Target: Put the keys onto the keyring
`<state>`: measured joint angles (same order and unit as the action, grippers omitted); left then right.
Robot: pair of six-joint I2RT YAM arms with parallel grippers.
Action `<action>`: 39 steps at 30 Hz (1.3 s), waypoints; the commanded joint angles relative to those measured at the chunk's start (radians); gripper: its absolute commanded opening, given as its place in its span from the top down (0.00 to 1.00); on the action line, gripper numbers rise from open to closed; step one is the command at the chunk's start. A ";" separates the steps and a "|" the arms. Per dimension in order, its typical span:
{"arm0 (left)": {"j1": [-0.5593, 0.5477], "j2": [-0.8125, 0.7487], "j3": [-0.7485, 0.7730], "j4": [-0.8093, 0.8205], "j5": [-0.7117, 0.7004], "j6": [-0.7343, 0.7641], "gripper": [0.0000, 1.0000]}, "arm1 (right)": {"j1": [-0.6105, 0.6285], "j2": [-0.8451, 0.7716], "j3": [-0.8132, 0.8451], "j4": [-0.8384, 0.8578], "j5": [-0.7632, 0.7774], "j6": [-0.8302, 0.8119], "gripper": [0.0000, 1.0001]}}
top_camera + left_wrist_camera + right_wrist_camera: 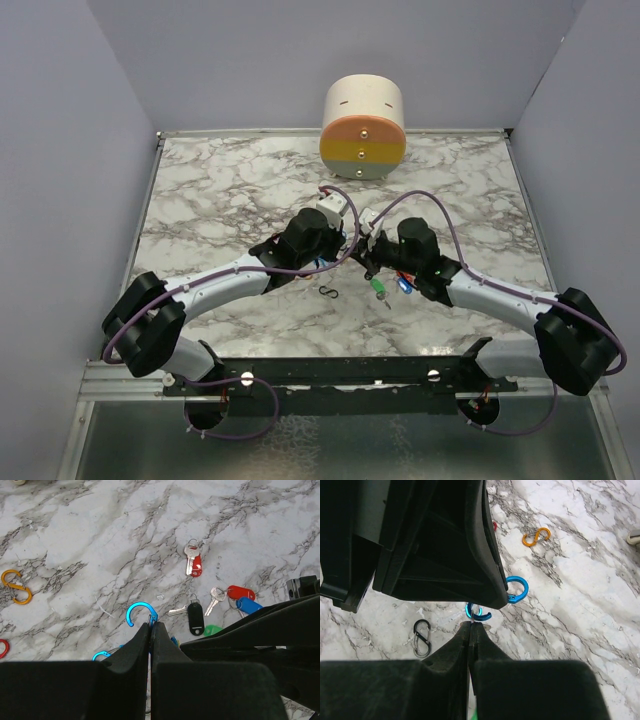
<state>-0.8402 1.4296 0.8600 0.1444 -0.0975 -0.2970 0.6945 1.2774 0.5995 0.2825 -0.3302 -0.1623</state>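
Observation:
My left gripper (151,625) is shut on the blue S-shaped keyring (140,612); its upper loop sticks out past the fingertips. My right gripper (471,626) is shut on a thin metal ring at the keyring's lower blue loop (479,614); green plastic (480,715) shows between its fingers. Both grippers meet at mid table: the left gripper (350,233) and the right gripper (367,243). On the marble lie a red key (196,565), a black key (195,617), another red key (241,591), a blue key (248,605) and a green head (212,629), partly hidden.
A black S-clip (421,637) lies in front of the grippers in the top view (329,291). An orange S-clip (16,586) lies further off. A round cream and orange container (363,128) stands at the table's back edge. Grey walls enclose the marble table (220,190).

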 commanded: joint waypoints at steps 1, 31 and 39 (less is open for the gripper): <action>-0.006 0.012 0.036 0.015 -0.038 0.000 1.00 | 0.008 0.006 0.040 -0.027 -0.012 -0.002 0.95; -0.005 -0.040 0.020 -0.019 -0.187 0.012 1.00 | 0.010 -0.127 -0.030 -0.018 0.330 0.161 0.50; -0.005 -0.030 0.023 -0.015 -0.175 0.003 1.00 | 0.010 -0.084 -0.004 -0.024 0.239 0.170 0.50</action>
<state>-0.8402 1.4227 0.8600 0.1360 -0.2562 -0.2962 0.6991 1.1709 0.5743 0.2401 -0.0422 -0.0040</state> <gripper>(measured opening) 0.028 0.496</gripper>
